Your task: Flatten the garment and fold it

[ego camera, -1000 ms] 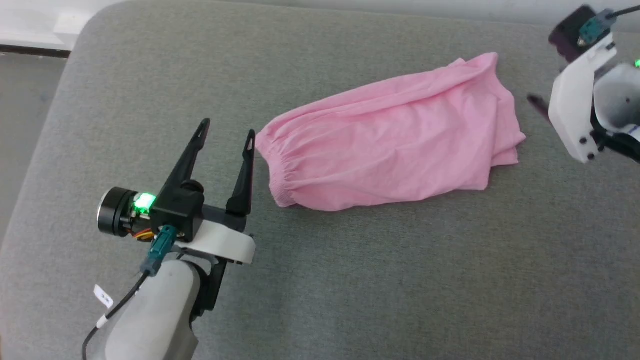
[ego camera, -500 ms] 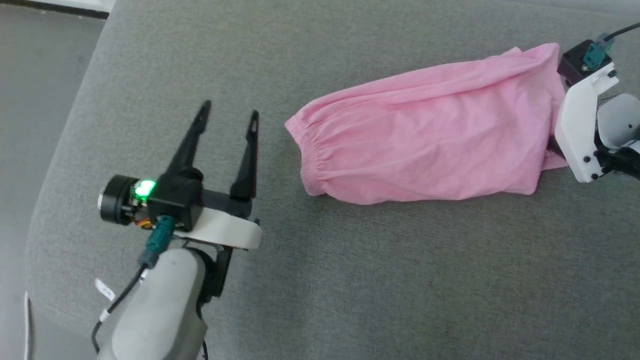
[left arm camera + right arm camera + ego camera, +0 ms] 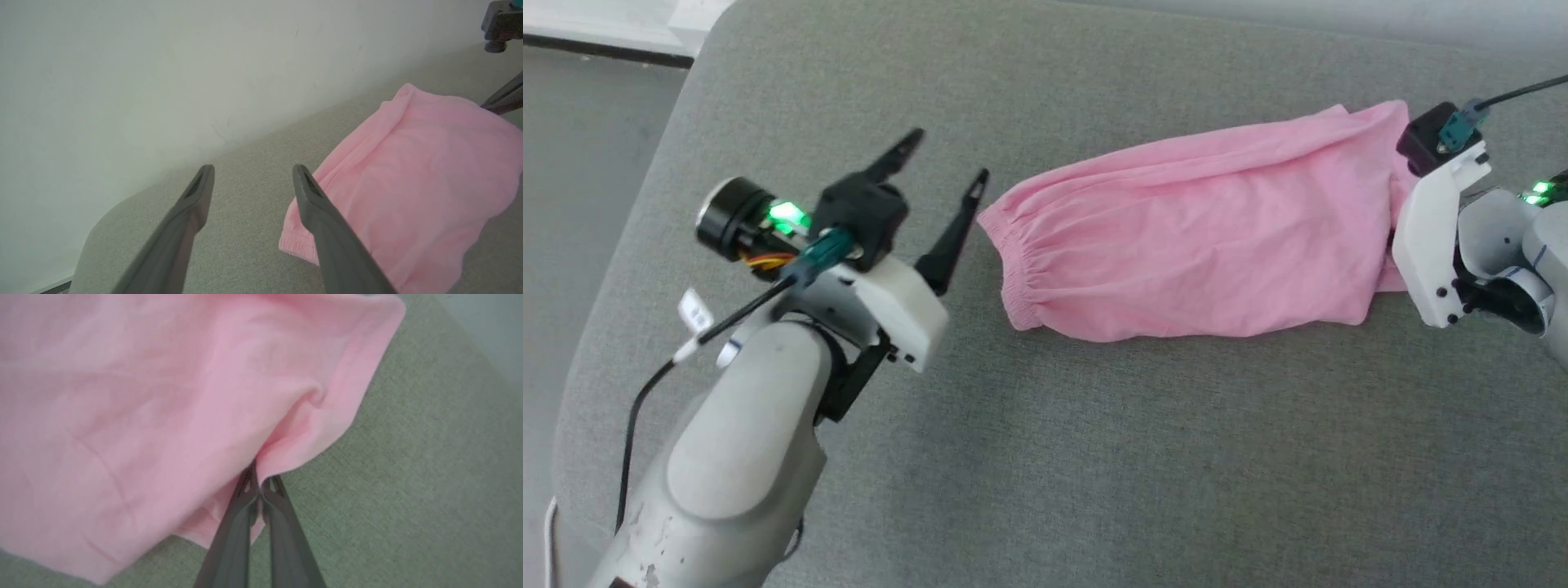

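the thin, light pink cloth shorts [image 3: 1192, 237] are lying on the grey fabric-covered surface [image 3: 1094, 474], their long axis running left to right between the 2 arms. their gathered elastic waistband [image 3: 1015, 261] is sitting just beside the left gripper [image 3: 947, 155], the nearer one to that end, whose 2 long dark fingers are standing wide apart and holding nothing. the right gripper [image 3: 256, 479] is pinching the opposite hem end, clenched on a fold of cloth, seemingly more than 1 layer.
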